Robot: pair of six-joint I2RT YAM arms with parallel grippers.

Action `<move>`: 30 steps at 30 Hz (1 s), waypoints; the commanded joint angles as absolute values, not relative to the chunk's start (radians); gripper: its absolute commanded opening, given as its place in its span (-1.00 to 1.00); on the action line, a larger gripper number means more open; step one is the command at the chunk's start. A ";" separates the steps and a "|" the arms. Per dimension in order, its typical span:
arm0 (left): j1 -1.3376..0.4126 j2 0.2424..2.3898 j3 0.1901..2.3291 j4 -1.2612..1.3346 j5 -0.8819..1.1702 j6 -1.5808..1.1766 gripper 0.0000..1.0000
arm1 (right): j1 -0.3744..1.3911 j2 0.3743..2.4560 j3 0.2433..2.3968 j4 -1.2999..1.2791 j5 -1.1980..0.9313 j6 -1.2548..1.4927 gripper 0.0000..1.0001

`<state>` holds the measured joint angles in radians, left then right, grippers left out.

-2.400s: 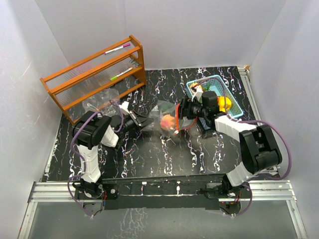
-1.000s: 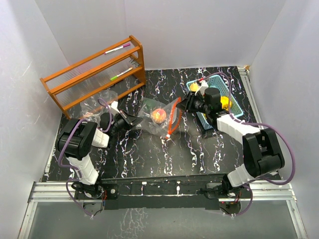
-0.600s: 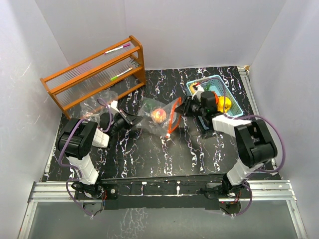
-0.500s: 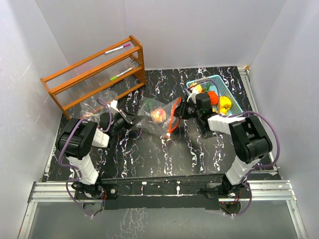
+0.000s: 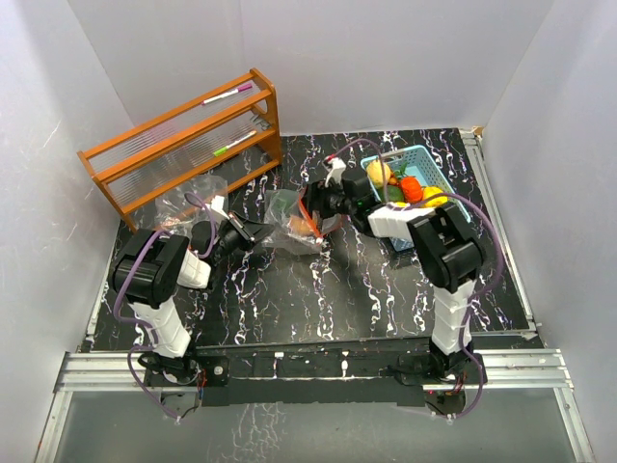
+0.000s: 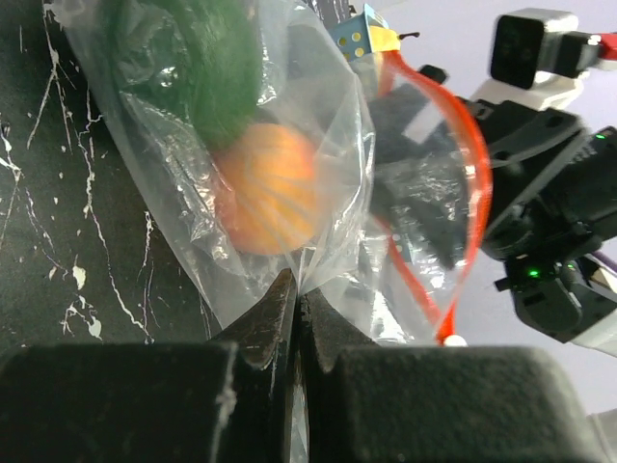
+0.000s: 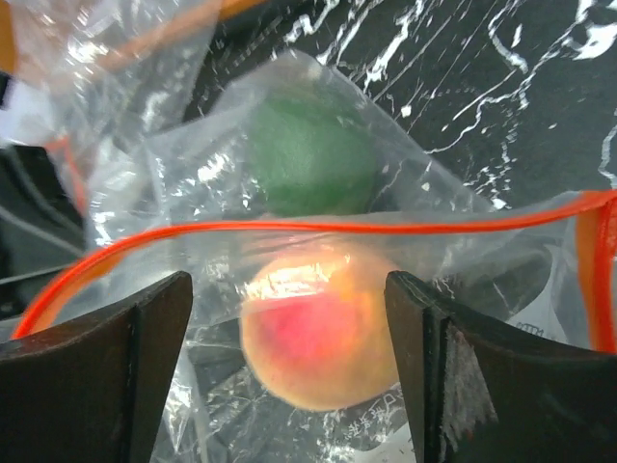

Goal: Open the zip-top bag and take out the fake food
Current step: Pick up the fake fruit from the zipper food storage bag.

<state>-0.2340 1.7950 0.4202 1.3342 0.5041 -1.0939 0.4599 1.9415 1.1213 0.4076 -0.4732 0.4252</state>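
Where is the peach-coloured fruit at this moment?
In the top view the peach-coloured fruit lies near the table's middle, inside the clear bag beside a green fruit. It sits between the left gripper, which pinches the bag, and the open right gripper.

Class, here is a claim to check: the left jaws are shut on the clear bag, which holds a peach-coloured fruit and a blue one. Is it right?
Not quite: the second piece is green, not blue. The right wrist view shows the green fruit with the peach-coloured fruit inside the clear bag. The left jaws are indeed shut on the bag's plastic.
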 commanded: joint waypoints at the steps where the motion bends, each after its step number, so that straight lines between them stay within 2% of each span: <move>1: -0.237 1.802 0.411 1.410 0.507 -1.109 -1.00 | 0.537 2.031 1.210 0.356 -0.404 0.309 0.70; 6: -0.236 1.798 0.407 1.410 0.507 -1.109 -1.00 | 0.587 2.053 1.199 0.297 -0.281 0.231 0.70; 9: -0.236 1.803 0.407 1.409 0.501 -1.108 -1.00 | 0.589 2.043 1.157 0.286 -0.254 0.216 0.61; 12: -0.237 1.813 0.408 1.427 0.502 -1.119 -1.00 | 0.587 2.009 1.114 0.277 -0.225 0.209 0.31; 13: -0.236 1.815 0.408 1.429 0.500 -1.123 -1.00 | 0.587 1.993 1.098 0.277 -0.215 0.206 0.09; 16: -0.237 1.820 0.406 1.434 0.492 -1.132 -1.00 | 0.579 1.941 1.072 0.266 -0.188 0.209 -0.11; 22: -0.236 1.813 0.400 1.427 0.490 -1.135 -1.00 | 0.485 1.781 1.027 0.263 -0.217 0.259 -0.16; 30: -0.236 1.814 0.403 1.413 0.489 -1.130 -1.00 | 0.256 1.556 1.017 0.270 -0.275 0.311 -0.16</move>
<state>-0.2356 1.8130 0.4011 1.3861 0.5018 -1.1351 0.3573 1.6657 1.0012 0.2272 -0.2577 0.2783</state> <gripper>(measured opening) 0.009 0.795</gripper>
